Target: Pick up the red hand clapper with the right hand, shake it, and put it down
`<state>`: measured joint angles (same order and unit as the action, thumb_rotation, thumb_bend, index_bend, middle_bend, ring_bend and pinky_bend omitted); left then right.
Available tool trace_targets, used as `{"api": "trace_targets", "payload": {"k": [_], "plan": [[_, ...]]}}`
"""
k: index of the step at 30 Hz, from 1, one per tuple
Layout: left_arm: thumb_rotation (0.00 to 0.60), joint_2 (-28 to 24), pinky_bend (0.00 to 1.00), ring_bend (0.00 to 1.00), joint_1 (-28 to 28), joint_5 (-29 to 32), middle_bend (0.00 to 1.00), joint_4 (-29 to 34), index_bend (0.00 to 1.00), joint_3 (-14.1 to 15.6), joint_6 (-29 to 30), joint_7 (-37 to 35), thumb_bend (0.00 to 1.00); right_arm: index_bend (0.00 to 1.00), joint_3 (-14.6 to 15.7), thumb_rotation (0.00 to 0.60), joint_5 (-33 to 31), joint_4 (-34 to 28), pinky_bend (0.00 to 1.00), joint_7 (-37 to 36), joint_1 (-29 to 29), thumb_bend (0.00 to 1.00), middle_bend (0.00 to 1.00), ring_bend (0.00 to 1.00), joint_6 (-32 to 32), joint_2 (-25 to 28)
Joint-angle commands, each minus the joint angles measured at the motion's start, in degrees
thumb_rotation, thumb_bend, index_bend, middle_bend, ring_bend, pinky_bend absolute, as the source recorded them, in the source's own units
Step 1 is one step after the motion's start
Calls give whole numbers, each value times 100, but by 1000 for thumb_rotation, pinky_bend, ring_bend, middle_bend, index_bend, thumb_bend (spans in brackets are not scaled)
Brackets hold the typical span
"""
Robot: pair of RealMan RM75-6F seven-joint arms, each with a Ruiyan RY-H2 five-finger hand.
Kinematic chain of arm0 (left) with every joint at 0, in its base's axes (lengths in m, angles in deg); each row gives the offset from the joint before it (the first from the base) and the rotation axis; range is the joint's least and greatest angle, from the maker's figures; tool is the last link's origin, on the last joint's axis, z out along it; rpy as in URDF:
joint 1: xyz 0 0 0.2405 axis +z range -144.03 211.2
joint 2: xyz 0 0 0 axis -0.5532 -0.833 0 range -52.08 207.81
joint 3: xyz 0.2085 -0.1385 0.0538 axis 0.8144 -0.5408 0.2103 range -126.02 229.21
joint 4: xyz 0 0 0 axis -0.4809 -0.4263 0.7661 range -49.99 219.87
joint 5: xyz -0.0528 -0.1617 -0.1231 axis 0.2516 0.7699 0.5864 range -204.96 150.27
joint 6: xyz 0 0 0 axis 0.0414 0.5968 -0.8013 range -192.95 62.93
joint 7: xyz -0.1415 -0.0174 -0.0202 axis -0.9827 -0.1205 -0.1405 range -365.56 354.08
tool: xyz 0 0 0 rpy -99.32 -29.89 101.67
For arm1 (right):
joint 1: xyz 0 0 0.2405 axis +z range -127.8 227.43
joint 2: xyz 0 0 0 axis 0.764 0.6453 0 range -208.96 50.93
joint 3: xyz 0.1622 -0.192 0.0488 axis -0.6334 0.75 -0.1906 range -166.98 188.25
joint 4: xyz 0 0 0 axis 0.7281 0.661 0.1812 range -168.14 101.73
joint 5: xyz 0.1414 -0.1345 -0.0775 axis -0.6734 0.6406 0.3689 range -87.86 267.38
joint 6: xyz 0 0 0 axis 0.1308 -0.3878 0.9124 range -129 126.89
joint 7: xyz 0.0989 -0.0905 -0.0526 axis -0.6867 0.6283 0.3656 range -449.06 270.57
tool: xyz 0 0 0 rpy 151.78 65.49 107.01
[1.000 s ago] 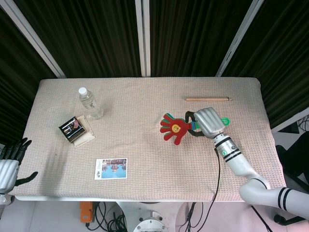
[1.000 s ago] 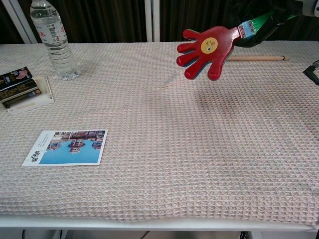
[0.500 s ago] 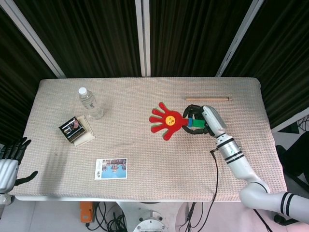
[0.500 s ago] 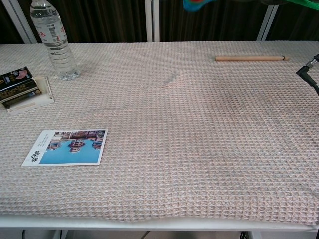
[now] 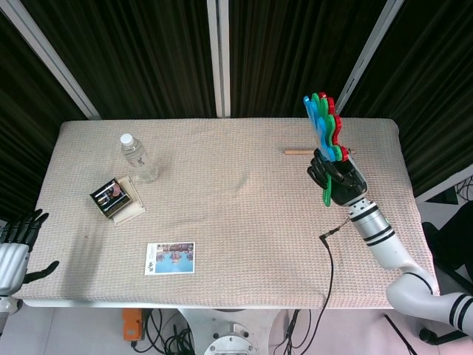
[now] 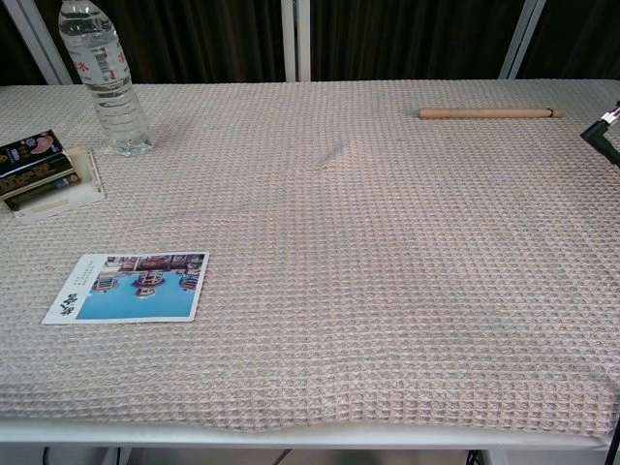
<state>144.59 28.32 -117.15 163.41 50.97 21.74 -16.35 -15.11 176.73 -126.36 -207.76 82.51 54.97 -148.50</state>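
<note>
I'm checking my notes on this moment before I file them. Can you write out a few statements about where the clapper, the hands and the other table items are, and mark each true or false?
1. The right hand holds the hand clapper up off the table. True.
2. The clapper lies flat on the cloth. False: it stands raised, edge-on to the head camera.
3. The wooden stick lies near the far edge. True.
4. The left hand holds the water bottle. False: it is empty, at the table's left edge.
5. The postcard lies flat on the cloth. True.

Red hand clapper (image 5: 325, 127) raised upright, seen edge-on.
</note>
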Motion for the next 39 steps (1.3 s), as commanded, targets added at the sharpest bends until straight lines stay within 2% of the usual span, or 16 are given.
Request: {"api": "trace_targets", "payload": {"k": [1,2,8,11,14,15,18,22,31,39], "plan": [[600,-3,40,0,-1,8,27,2,20,-1,-7,-5,154,944,425,600,764,736,999,2877,256,477,821,844,-40,2],[600,-3,40,0,-1,11,26,1,20,-1,-8,-9,154,944,446,600,650,767,999,4078,273,477,821,844,-81,-102],[600,0,40,0,12,20,27,-23,20,20,-22,-48,153,941,466,600,-185,521,1000,9424,299,477,821,844,157,-638],[600,2,40,0,21,15,27,-27,20,26,-10,-102,154,942,636,600,-535,405,1000,11710,428,477,821,844,-72,-598],[600,-3,40,0,20,-23,26,-24,19,31,21,-115,153,946,715,600,-1468,128,1000,13384,602,477,821,844,-558,-403],[600,-2,40,0,21,-28,26,-23,19,31,28,-118,154,946,710,600,-1753,45,1000,13670,642,477,821,844,-599,-387],[600,2,40,0,25,-20,27,-26,20,38,18,-131,154,946,703,600,-2453,-156,1000,14072,732,477,821,843,-637,-356],[600,-4,40,0,16,-7,27,-25,19,37,-10,-123,153,946,728,600,-2736,-204,1000,13970,799,461,821,843,-674,-341],[600,-7,40,0,-3,-33,26,40,20,29,2,-82,154,944,742,600,-2002,65,1000,12641,710,444,821,841,-371,-608],[600,25,40,0,25,-32,26,-5,19,23,65,-117,153,916,771,600,-1282,579,1000,10647,589,378,817,838,194,-1526]]}}
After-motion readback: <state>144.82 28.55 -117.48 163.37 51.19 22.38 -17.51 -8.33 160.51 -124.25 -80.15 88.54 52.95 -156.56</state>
